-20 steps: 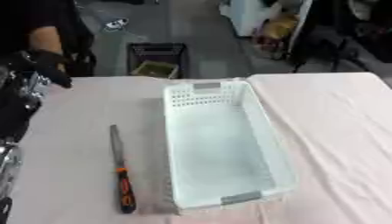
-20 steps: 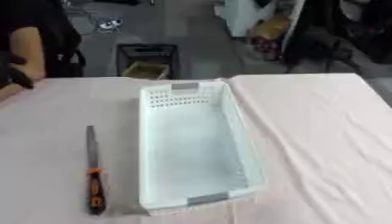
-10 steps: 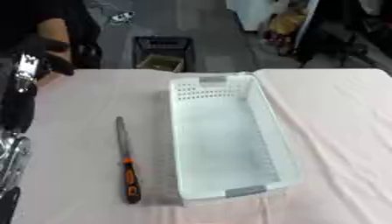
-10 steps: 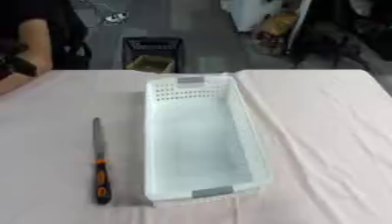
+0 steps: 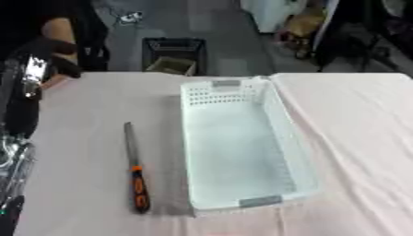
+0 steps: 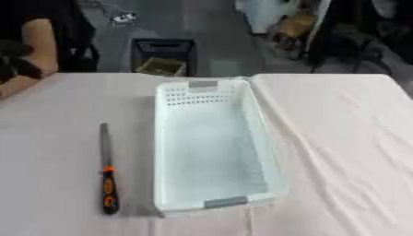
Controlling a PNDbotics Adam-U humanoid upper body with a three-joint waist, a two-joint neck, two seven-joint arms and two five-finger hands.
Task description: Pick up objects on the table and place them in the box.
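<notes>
Nothing on table moved, only camera | left arm point(image 5: 20, 97) at left edge, fingers untellable; right hand unseen | risk: thin file point(image 6: 106, 177) beside box point(image 6: 211, 147) slips or rolls when pinched

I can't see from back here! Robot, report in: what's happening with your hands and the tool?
Left arm at left edge, hand unclear; right hand out of sight. File on table, left of white box, untouched. Nothing between them.

We're seeing a white box point(image 6: 211, 152) with perforated walls, grey end handles; file point(image 6: 106, 173) showing grey blade, orange-and-black handle; tablecloth point(image 6: 339, 138) looking pale pink.
</notes>
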